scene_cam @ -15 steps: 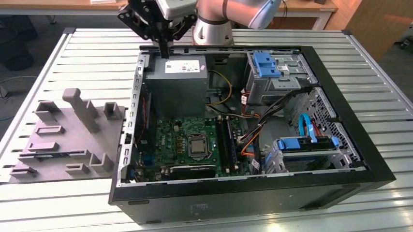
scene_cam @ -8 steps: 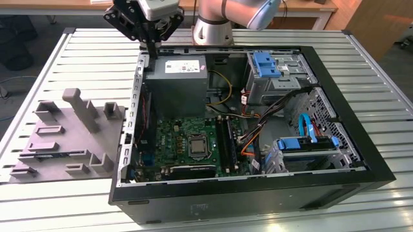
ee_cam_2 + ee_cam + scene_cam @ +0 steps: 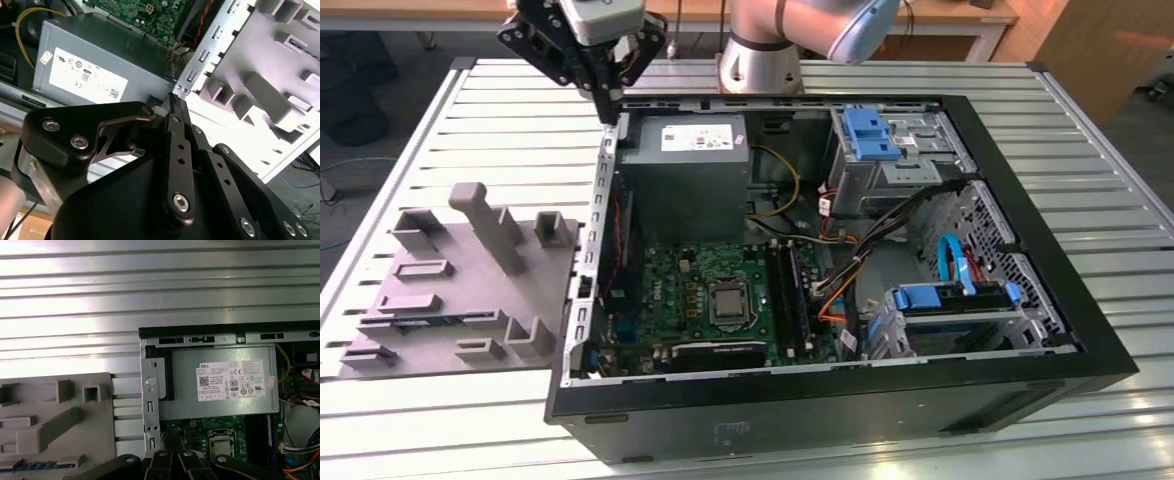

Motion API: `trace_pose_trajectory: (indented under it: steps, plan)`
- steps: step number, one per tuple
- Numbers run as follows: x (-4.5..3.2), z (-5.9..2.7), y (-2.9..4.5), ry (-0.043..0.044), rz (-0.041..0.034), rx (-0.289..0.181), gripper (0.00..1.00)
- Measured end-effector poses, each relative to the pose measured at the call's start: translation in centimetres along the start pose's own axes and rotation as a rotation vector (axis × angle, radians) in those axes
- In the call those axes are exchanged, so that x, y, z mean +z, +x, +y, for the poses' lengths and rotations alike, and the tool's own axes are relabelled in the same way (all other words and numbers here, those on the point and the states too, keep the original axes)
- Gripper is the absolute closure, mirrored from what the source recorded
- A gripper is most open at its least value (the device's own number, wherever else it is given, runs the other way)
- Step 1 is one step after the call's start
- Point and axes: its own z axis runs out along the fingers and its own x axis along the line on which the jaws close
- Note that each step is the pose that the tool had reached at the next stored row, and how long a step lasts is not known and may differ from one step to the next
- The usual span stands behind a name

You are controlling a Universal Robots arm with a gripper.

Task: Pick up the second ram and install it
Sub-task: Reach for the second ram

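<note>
A grey moulded holder (image 3: 460, 290) with upright pegs and open pockets lies near the edge of the slatted metal counter (image 3: 427, 120) on the exterior view's left. The ram (image 3: 37, 465), a thin strip with a blue edge, lies flat in a slot of this holder, on the side nearer the exterior camera. It is well apart from the fingers (image 3: 607, 104).

The black fingers hang above the far corner of the open computer case (image 3: 827, 410) on the exterior view's left. They point down over that corner, where the case's metal side wall faces the holder. In the second wrist view their tips (image 3: 174, 100) are together in 1 narrow point, and nothing shows between them. Whether they touch the case wall cannot be told.

The case lies on its side across the middle of the counter, and the arm (image 3: 781, 40) rises at the counter's far edge behind it. Inside the case, a grey power supply (image 3: 683, 175) fills that same far corner below the fingers. Nearer the camera lies the green motherboard (image 3: 660, 285) with its square processor socket (image 3: 724, 302). The long dark memory slots (image 3: 787, 290) run just to the exterior view's right of the socket, and which of them are filled cannot be told. Orange and yellow cables (image 3: 834, 285) cross beside them. Furthest to the exterior view's right sit 2 blue drive brackets, 1 at the case's far corner (image 3: 871, 130) and 1 at its near corner (image 3: 941, 297).
</note>
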Motion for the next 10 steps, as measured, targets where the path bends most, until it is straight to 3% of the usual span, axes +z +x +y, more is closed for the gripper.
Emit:
trace_pose_trajectory:
  steps: [10]
  plan:
    - [0.01, -0.27, 3.52, -0.0004, -0.004, 0.0, 0.89]
